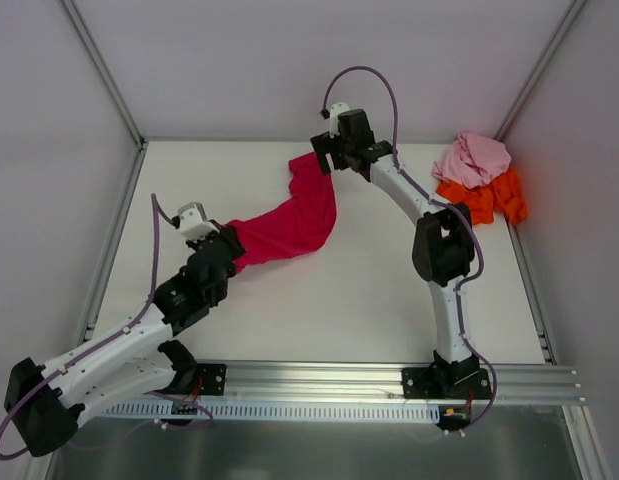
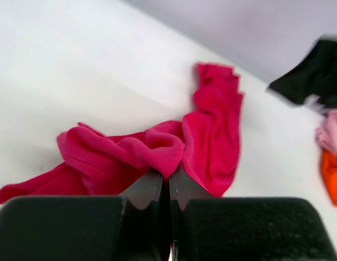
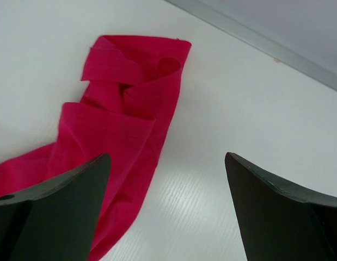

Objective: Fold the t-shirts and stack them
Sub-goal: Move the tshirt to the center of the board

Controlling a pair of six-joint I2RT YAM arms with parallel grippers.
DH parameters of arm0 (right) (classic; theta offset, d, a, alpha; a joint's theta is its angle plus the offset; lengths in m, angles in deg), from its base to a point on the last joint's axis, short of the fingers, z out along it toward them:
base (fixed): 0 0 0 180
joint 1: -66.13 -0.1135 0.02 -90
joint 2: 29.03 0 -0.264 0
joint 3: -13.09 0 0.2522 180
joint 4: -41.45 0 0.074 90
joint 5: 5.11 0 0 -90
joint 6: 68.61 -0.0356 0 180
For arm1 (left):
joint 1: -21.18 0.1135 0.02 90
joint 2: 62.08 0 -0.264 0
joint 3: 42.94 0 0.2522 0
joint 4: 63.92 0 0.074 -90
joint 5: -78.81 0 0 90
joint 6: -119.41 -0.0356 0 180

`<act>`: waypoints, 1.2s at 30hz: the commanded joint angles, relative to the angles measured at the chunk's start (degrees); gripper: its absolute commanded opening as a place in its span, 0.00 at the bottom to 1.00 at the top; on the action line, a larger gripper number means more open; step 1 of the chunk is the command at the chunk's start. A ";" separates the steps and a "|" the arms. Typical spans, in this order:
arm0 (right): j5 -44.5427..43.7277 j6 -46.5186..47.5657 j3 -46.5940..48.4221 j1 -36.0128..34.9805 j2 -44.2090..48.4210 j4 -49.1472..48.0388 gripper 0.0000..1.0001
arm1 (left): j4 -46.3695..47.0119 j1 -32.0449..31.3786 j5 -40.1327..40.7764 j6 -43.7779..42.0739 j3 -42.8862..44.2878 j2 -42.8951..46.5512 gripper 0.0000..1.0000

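The crimson shirt (image 1: 294,220) lies across the middle of the counter (image 1: 339,310) as a twisted, bunched band. It runs from the near left toward the far centre, and its far end is doubled over on itself. My left gripper (image 1: 229,245) is pressed together on the near end, pinching a thin bit of the cloth. My right gripper (image 1: 324,160) hangs over the far end with its jaws spread wide and nothing between them. In the right wrist view the cloth sits more under the left finger than in the gap.

The pink shirt (image 1: 474,158) is heaped on top of the orange shirt (image 1: 494,198) in the far right corner, well apart from this one and neither folded.

I judge the step in hand to be laying the crimson shirt out flat, so no folding has started. To do it well, I should first shift my right gripper sideways until the folded-over end sits squarely between its jaws. I should then come down and take a single edge or corner, not the whole roll. With both ends held I can draw them apart gently to pull out the twist. My left pinch may need re-gripping at a hem. The risk is catching several layers and locking the twist in.
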 commanded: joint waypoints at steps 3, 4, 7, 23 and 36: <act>-1.37 -0.10 0.32 1.21 -1.75 0.83 0.92 | -1.08 -0.40 2.51 -10.18 8.85 3.07 0.00; -1.28 -0.10 0.32 1.21 -1.67 0.92 0.92 | -1.87 -0.40 2.16 -10.18 8.76 3.69 0.00; -1.02 -0.10 0.58 1.38 -1.40 1.18 0.92 | -2.93 -0.40 -2.31 -9.39 8.24 5.45 0.14; 0.47 -0.19 0.40 1.38 -1.75 1.89 0.92 | -4.68 -0.40 -3.83 -8.35 9.38 -3.86 0.99; -0.58 -0.45 -2.58 1.64 1.23 1.27 0.93 | -23.39 1.53 5.40 17.66 16.23 -28.90 0.22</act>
